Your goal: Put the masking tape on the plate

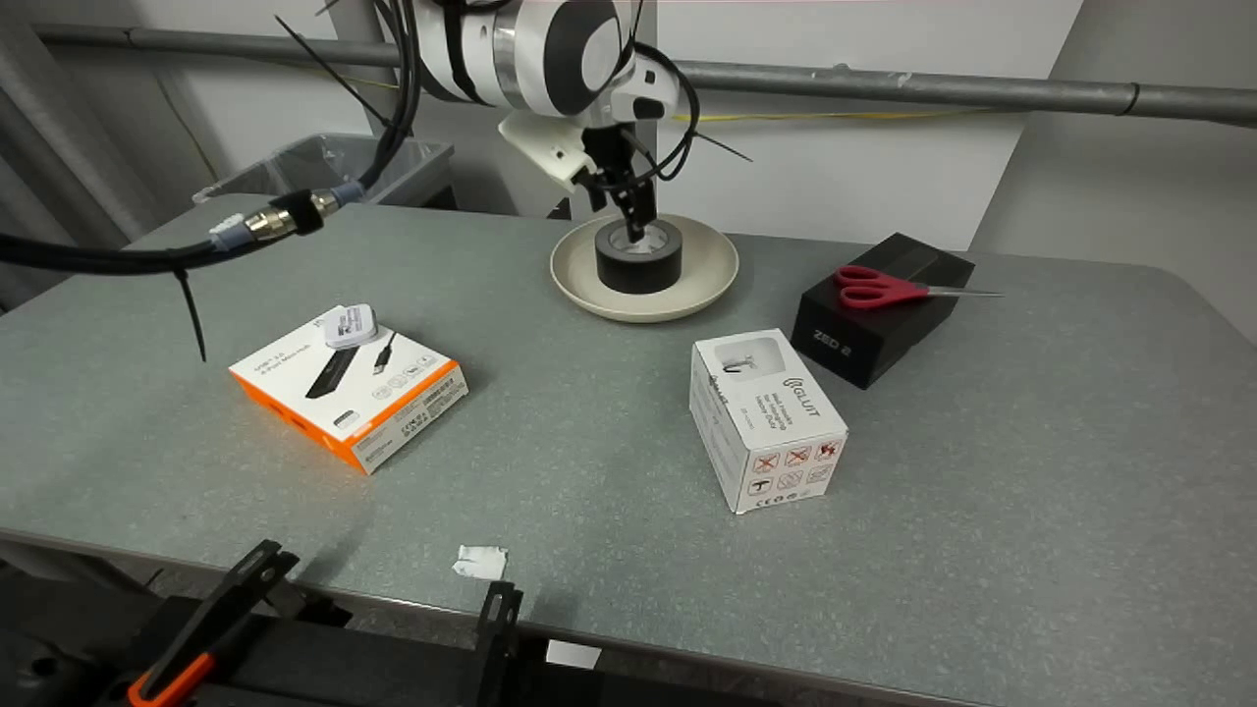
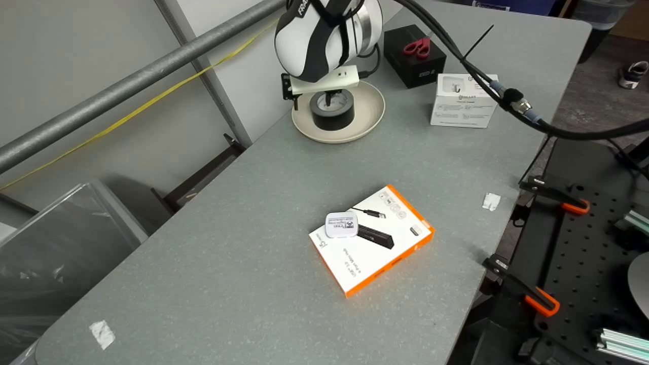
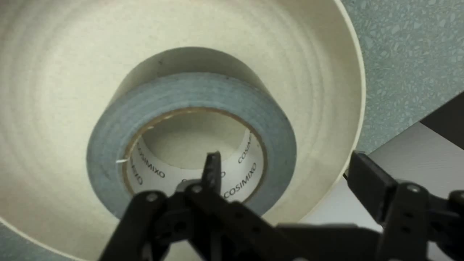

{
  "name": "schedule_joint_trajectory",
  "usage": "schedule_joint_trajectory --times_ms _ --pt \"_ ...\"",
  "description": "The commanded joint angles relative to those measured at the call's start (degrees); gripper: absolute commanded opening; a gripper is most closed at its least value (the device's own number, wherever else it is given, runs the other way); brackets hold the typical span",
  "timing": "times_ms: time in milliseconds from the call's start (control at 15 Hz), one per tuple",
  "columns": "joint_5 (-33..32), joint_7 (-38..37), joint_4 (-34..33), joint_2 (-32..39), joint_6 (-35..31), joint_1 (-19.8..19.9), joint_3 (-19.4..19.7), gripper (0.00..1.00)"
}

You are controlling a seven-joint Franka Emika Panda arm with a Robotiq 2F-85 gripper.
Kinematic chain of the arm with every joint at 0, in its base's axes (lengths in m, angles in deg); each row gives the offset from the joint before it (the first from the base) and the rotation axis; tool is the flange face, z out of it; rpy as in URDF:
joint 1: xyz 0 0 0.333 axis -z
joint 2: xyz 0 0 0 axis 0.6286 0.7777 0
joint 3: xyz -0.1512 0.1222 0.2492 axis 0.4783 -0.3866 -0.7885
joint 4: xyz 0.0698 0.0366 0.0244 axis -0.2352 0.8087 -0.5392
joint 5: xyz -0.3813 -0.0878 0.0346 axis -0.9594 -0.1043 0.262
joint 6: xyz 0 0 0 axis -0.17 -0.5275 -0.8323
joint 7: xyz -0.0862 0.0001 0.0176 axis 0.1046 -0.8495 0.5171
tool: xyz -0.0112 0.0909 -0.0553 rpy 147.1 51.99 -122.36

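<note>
Tape (image 1: 638, 269), on plate (image 1: 704, 267), sits under or around one finger (image 3: 213, 168), unclear which; both are spread, gripping nothing; best rise straight up.

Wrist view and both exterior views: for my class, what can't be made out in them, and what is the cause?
Plate: in the wrist view, the picture's edges cut off part of its rim.
Masking tape: in the wrist view, the gripper hides its lower part.
Arm: in both exterior views, the top edge cuts it off.
Small white item: in both exterior views, its finest print is too small to read.
</note>
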Motion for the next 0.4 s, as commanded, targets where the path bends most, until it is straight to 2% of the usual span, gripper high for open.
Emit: schedule_joint_trajectory --times_ms 0,67,333 --pt "2.37 -0.64 -2.96 0.95 3.62 -0.39 0.53 1.0" --pt "1.47 0.76 -0.54 0.14 0.94 -0.68 0.79 1.0" --pt "1.48 0.85 -0.43 0.14 1.2 -0.67 0.79 1.0"
